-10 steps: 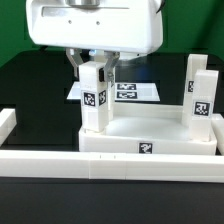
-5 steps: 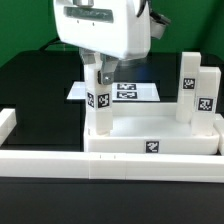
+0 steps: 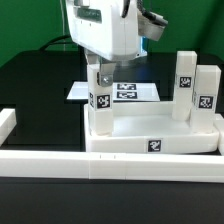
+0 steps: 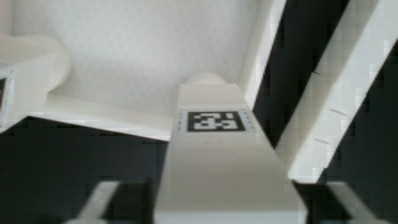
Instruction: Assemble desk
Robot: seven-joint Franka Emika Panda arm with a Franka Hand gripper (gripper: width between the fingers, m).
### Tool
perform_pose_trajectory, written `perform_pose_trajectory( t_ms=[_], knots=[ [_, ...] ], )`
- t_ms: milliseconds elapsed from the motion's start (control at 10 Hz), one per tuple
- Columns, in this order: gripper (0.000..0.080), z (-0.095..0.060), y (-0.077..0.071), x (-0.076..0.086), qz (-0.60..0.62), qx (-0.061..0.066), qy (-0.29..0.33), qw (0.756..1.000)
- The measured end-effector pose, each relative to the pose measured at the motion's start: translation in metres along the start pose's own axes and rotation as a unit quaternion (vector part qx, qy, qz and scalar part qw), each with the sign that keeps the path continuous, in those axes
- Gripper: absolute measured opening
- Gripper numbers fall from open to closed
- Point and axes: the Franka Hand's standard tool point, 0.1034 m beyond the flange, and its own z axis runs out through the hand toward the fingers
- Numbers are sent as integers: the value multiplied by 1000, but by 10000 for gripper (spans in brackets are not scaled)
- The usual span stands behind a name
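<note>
- White tray-like tabletop [image 3: 150, 140] is laid flat against the long low white border wall [image 3: 60, 160], raised rim up, a square tag shown on its front rim.
- One square white leg [image 3: 101, 98] is stood upright at the corner toward the exterior view's left, tag on its side; in the wrist view its tagged face [image 4: 215, 122] is seen between the gripper fingers.
- Two more tagged legs [image 3: 185, 85] [image 3: 206, 95] are stood upright near the corners toward the exterior view's right.
- Fourth leg is not made out.

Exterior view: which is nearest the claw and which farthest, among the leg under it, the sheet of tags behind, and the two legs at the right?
1. Leg under the claw, directly below the claw.
2. Marker board, just behind.
3. Two right legs, farthest, too close to rank.
</note>
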Motion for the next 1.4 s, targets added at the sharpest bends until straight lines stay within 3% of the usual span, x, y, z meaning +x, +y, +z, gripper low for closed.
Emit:
perform_pose_trajectory(
  t_ms=[100, 600, 1400],
  knots=[
    [615, 0, -1, -1, -21, 0, 0, 1000],
    [648, -1, -4, -3, -253, 1, 4, 968],
    [649, 0, -5, -4, -514, -7, 6, 858]
  ],
)
